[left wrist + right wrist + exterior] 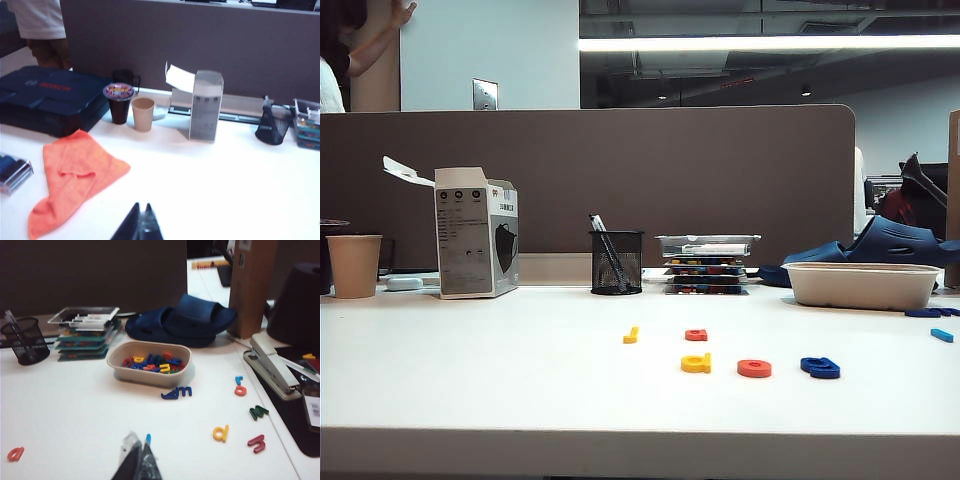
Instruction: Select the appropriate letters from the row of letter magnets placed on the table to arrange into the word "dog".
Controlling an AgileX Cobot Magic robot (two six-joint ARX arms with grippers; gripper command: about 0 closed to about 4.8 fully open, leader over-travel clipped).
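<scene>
On the white table (470, 380), the yellow "d" (696, 363), the red-orange ring "o" (754, 368) and the dark blue "g" (820, 367) lie side by side in a front line. Behind them rest a thin yellow stick letter (631, 335) and a squarish red-orange letter (696, 335). A light blue letter (942, 335) lies far right. Neither arm shows in the exterior view. My left gripper (141, 206) is shut and empty above bare table beside an orange cloth (75, 172). My right gripper (140, 446) is shut and empty, with the light blue letter (148, 438) just past its tips.
A beige tray (862, 285) of spare letters stands at the right, with loose letters around it (177, 392). Further back are a mesh pen cup (617, 262), a stack of cases (707, 262), an open white box (475, 232) and a paper cup (354, 265). A stapler (272, 365) lies far right.
</scene>
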